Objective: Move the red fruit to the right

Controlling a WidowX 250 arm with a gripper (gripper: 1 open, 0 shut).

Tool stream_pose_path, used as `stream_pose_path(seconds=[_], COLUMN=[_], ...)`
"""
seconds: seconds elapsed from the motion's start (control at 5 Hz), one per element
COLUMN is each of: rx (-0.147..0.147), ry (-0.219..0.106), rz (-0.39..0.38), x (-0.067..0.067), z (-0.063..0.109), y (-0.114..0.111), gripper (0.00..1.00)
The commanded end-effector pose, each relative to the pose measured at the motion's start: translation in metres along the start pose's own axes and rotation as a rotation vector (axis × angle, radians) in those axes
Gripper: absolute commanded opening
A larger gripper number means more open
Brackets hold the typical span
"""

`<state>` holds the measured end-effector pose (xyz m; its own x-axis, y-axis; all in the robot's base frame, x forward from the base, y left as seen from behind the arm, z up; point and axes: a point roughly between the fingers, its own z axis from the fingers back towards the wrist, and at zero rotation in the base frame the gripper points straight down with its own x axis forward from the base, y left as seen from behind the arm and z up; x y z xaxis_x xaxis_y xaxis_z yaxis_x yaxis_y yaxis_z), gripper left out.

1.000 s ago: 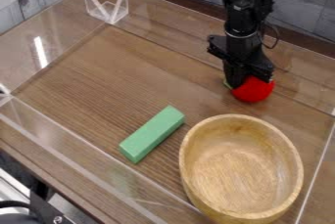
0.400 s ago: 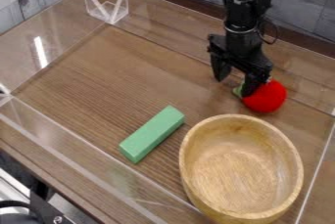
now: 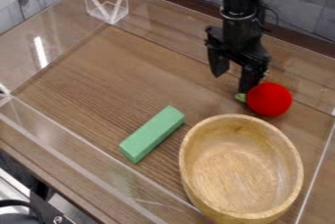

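Wood-grain table carries a green block at near centre and a wooden bowl at near right. Just beyond the bowl's far rim rests the red fruit, round and bright red. Gripper hangs open just left of it, holding nothing.

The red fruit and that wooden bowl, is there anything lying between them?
No. In the camera view only a short stretch of bare wooden table separates the red fruit from the rim of the wooden bowl; they sit apart, not touching.
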<state>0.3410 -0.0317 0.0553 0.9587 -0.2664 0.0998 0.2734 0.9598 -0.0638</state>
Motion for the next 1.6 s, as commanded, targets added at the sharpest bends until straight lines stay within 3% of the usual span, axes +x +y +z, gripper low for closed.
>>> stream_pose_path(seconds=[0.0,0.4,0.6,0.8,1.0,1.2,1.4], rx=[0.015,0.021,0.017,0.014,0.016,0.015,0.015], ry=[-0.093,-0.091,-0.087,-0.084,-0.085,-0.095,-0.107], rz=[-0.044,-0.01,-0.032,-0.054,-0.037,-0.011,0.016], x=[0.013,0.013,0.012,0.01,0.007,0.002,-0.003], z=[0.038,0.034,0.035,0.035,0.037,0.044,0.052], y=[0.004,0.008,0.004,0.0,-0.008,-0.015,-0.023], gripper=[1.0,1.0,1.0,0.0,0.0,1.0,1.0])
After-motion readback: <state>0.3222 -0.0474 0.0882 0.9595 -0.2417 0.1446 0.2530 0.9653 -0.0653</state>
